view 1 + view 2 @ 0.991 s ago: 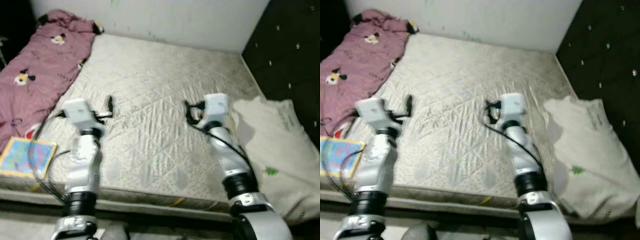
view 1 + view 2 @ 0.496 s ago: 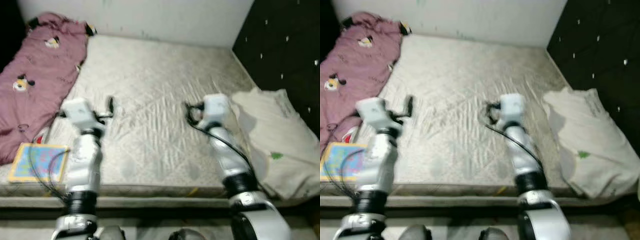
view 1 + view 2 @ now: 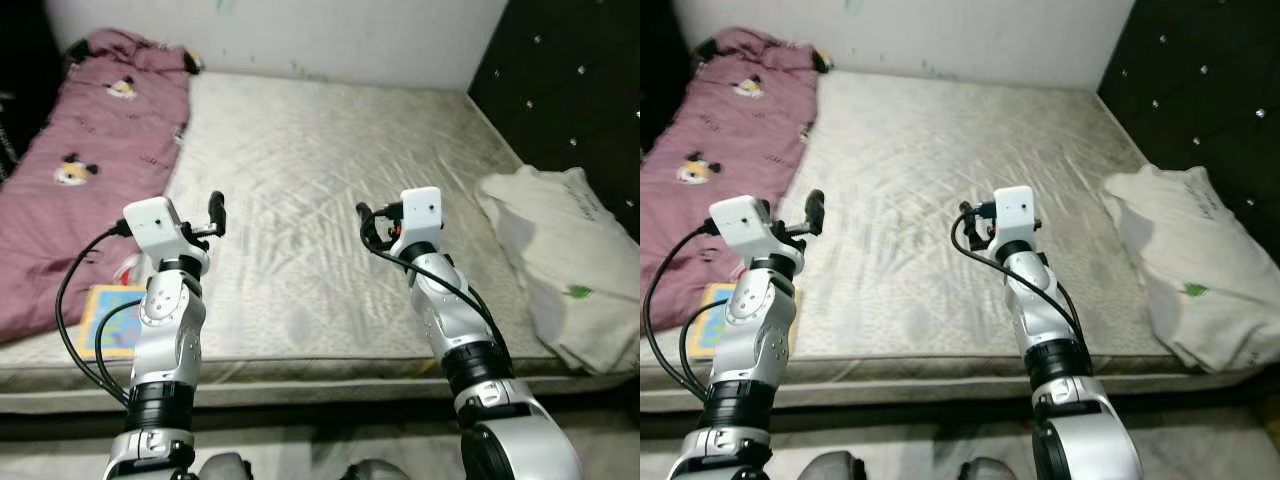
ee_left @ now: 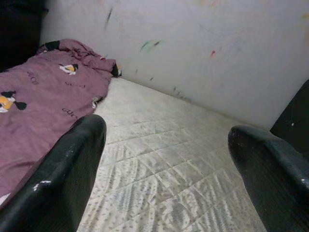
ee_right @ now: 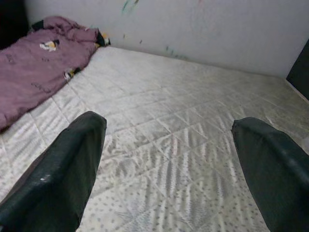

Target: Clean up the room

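Both arms reach forward over the mattress (image 3: pixel 300 200), left pincer (image 4: pixel 164 164) and right pincer (image 5: pixel 169 159) spread wide, empty

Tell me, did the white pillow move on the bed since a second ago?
Cannot tell for sure. The white pillow still lies at the mattress edge beside the dark headboard; the whole picture shifted, so the camera moved, not clearly the pillow.

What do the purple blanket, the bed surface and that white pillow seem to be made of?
The purple blanket looks like soft matte fabric, printed with small cartoon figures; it lies in loose folds. The mattress shows a quilted textile cover with a slight sheen along its stitched diamond pattern. The white pillow seems plain woven cloth, rumpled and dull, with a small green mark. The exact fibres can't be told.
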Robot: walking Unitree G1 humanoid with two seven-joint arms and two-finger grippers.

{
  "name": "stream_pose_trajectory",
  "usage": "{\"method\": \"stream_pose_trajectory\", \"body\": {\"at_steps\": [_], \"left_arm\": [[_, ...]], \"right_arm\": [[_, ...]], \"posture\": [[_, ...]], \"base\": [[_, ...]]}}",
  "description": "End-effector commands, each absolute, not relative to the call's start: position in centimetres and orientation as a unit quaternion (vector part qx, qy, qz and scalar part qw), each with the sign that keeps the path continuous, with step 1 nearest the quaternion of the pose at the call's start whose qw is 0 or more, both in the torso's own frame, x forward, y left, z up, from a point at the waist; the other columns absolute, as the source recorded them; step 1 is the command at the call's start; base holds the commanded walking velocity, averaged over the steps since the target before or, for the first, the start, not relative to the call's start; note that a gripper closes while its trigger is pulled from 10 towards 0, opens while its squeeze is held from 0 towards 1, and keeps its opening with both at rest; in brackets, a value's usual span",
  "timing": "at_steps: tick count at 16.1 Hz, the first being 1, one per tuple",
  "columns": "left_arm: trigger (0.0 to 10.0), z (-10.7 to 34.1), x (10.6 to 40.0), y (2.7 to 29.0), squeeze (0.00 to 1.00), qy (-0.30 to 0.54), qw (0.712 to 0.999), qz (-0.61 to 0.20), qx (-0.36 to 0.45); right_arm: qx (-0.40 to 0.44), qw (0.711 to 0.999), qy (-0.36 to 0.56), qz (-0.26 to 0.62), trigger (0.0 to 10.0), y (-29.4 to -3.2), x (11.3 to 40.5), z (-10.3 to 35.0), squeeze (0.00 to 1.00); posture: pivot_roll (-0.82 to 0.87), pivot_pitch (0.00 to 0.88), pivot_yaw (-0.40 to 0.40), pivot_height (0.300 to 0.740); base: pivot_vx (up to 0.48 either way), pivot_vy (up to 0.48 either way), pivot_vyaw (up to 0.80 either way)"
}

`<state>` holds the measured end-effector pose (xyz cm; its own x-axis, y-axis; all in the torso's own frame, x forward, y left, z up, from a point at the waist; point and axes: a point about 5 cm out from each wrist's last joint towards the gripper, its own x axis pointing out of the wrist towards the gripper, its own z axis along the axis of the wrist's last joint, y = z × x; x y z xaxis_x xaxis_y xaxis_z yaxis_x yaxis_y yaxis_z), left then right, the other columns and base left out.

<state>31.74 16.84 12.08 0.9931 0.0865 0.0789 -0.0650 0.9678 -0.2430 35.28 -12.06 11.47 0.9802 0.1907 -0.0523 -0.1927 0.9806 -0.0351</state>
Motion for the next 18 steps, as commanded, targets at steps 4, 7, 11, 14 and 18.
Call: {"method": "stream_pose_trajectory", "body": {"at_steps": [4,7,11,14,18], "left_arm": [[10.0,12.32,31.94,15.59,0.00,-0.044,0.991,0.021,-0.123],[10.0,12.36,31.90,15.63,0.00,-0.048,0.992,0.021,-0.118],[10.0,12.43,31.85,15.72,0.00,-0.053,0.993,0.024,-0.107],[10.0,12.62,31.73,15.51,0.00,-0.061,0.992,0.010,-0.109],[10.0,12.60,31.65,15.46,0.00,-0.062,0.992,0.008,-0.109]], "right_arm": [[-0.023,0.996,0.034,0.077,10.0,-13.59,35.27,11.19,0.00],[-0.024,0.996,0.037,0.080,10.0,-13.48,35.26,11.07,0.00],[-0.025,0.996,0.039,0.082,10.0,-13.43,35.28,11.00,0.00],[-0.026,0.995,0.041,0.082,10.0,-13.35,35.20,10.89,0.00],[-0.025,0.995,0.044,0.081,10.0,-13.37,35.17,10.76,0.00]], "posture": [[0.03,0.000,-0.087,0.740],[0.03,0.000,-0.086,0.740],[0.03,0.000,-0.085,0.740],[0.03,0.000,-0.084,0.740],[0.03,0.000,-0.084,0.740]], "base": [[0.000,0.469,0.00],[0.000,0.467,0.00],[0.000,0.231,0.00],[0.000,0.000,0.00],[0.000,0.000,-0.33]]}}
